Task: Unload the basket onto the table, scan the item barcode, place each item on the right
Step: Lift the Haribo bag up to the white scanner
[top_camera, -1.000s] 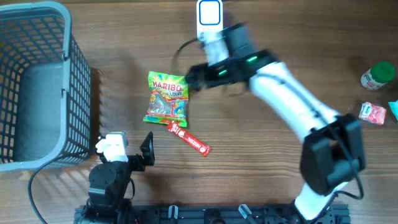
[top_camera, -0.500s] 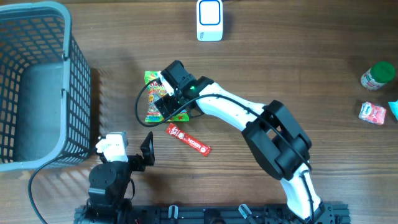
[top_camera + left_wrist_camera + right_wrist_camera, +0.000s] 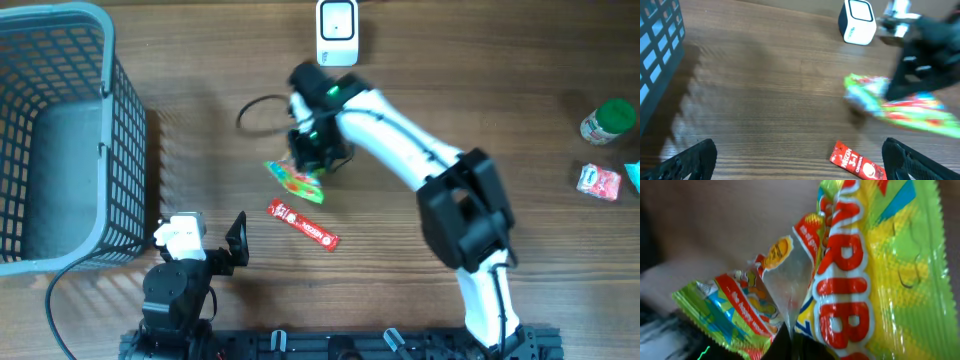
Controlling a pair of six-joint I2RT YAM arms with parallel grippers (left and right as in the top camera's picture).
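the haribo candy bag (image 3: 296, 180) is a glossy green-and-yellow pouch with red lettering; it sits crumpled and tilted, pinched at a fold in its middle by the closed right end effector (image 3: 318, 152); the scanner (image 3: 337, 31), a white box with a dark-rimmed window, stands at the far edge of the tabletop (image 3: 180, 130), apart from the bag

The right hand (image 3: 316, 158), open a second ago, has closed on the green-and-yellow plastic sweet bag (image 3: 296, 181) and pulled it, tilted and crumpled, up from the wooden worktop (image 3: 500, 80).
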